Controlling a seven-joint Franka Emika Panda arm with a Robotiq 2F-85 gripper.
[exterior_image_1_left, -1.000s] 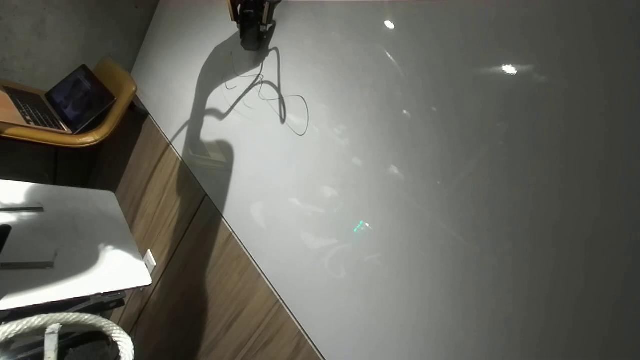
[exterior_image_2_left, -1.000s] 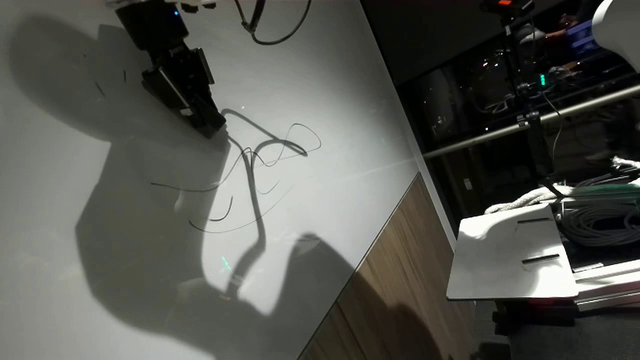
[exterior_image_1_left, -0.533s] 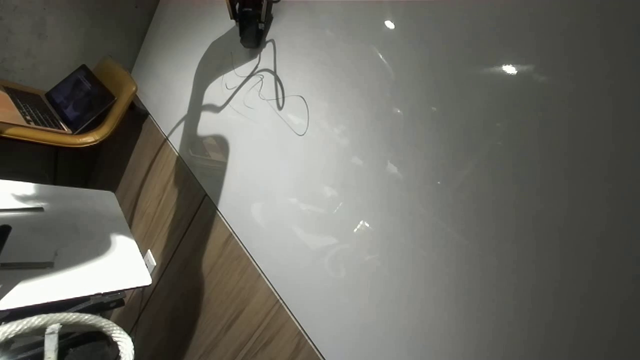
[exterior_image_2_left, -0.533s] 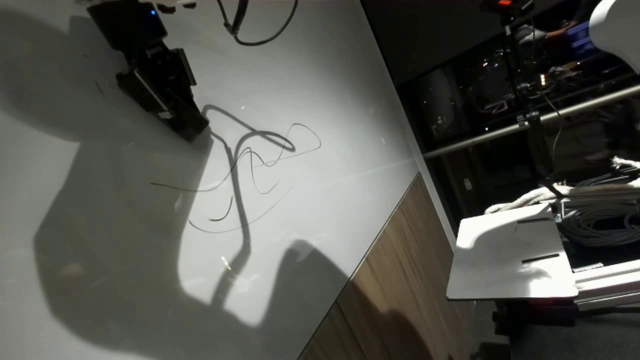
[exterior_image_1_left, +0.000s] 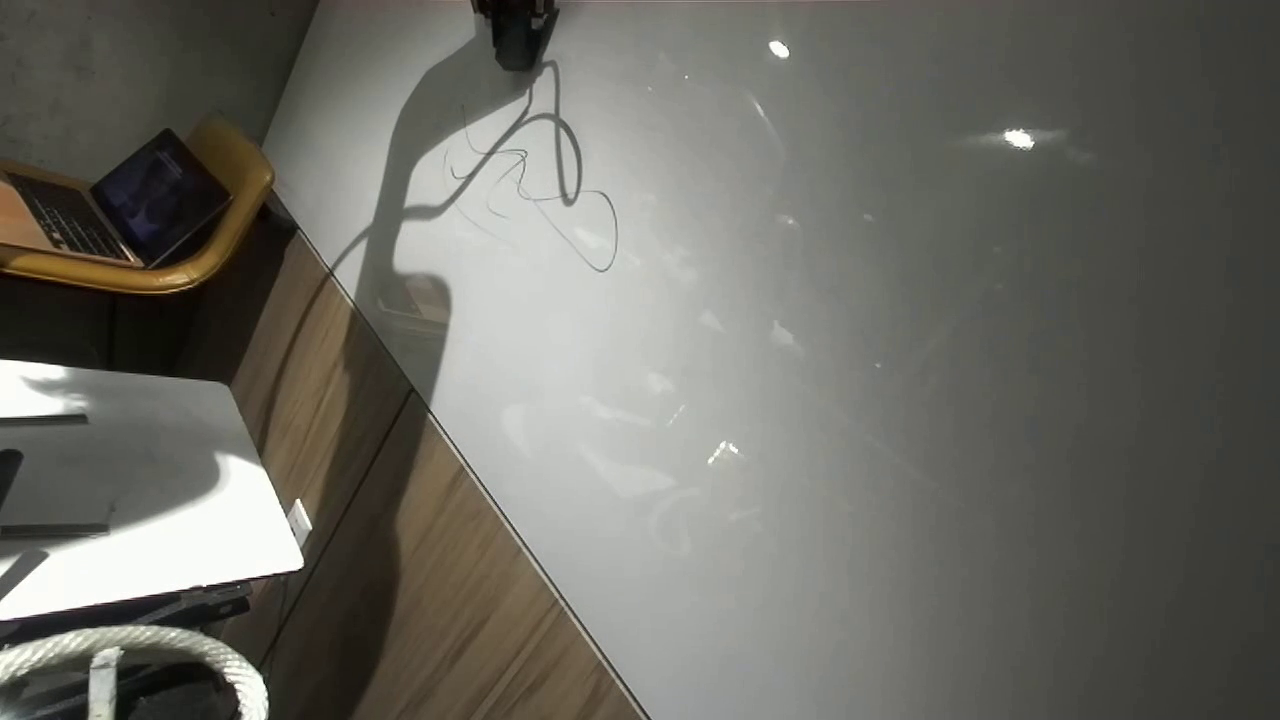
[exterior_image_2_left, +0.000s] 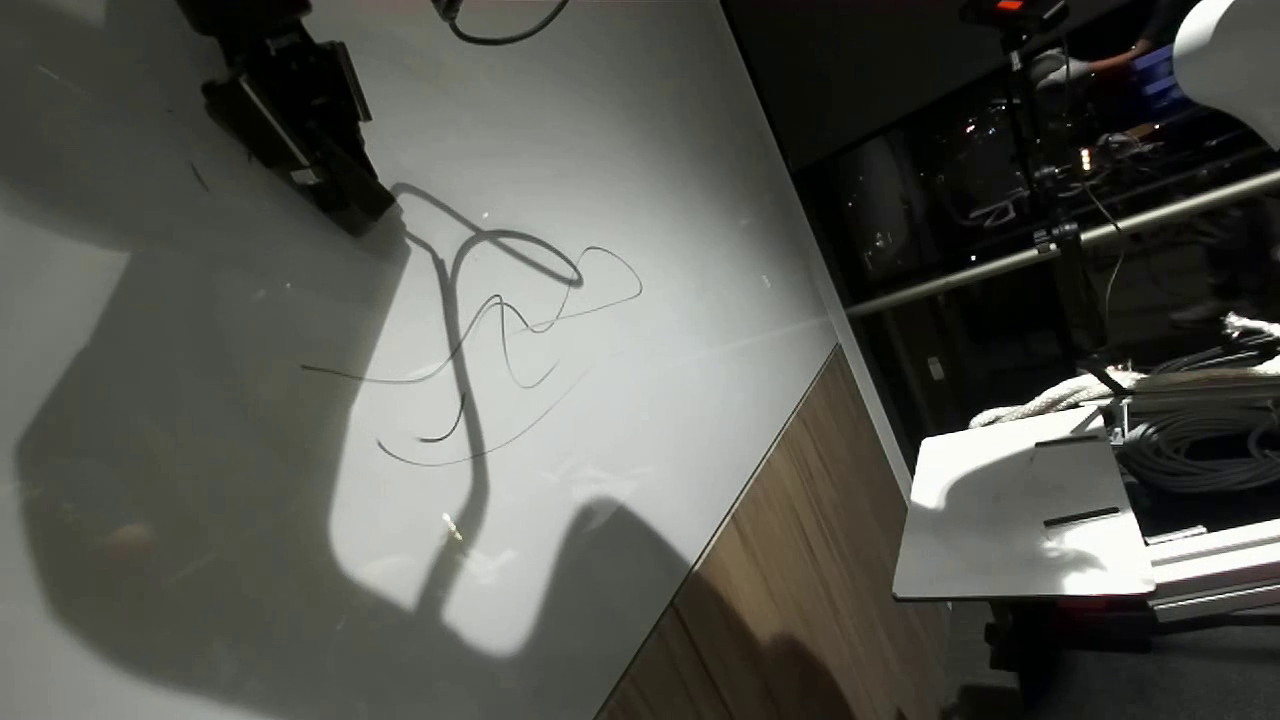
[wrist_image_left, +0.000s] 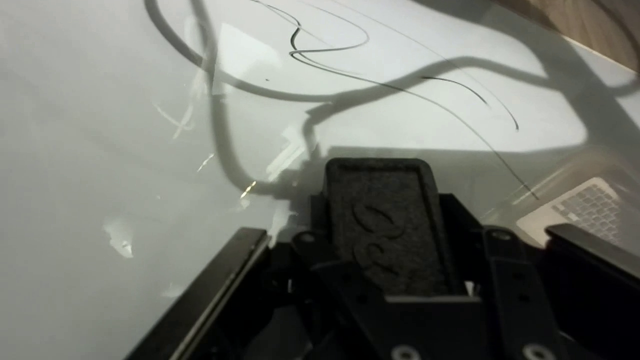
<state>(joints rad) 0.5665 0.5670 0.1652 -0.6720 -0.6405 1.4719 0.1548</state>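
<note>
One block (wrist_image_left: 389, 227), gripper (wrist_image_left: 384, 212) clamped to its width.
Uneven pressing on the board (exterior_image_2_left: 650, 190) ahead could twist it; contact unclear.

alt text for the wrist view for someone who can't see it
A gripper holds a dark rectangular block in front of a glossy pale surface. Thin dark lines and curving shadows cross that surface, and a keyboard reflection shows at the right.

Big white board (exterior_image_1_left: 900, 450) is super smooth and glossy, glare all over it. The dark grey rectangular block (wrist_image_left: 385, 200) looks matt and kinda rough, almost felty. Brown wood-grain panels (exterior_image_1_left: 500, 590) are streaky, low sheen. Thick white rope (exterior_image_1_left: 140, 637) is coarse, ridged fibre.
</note>
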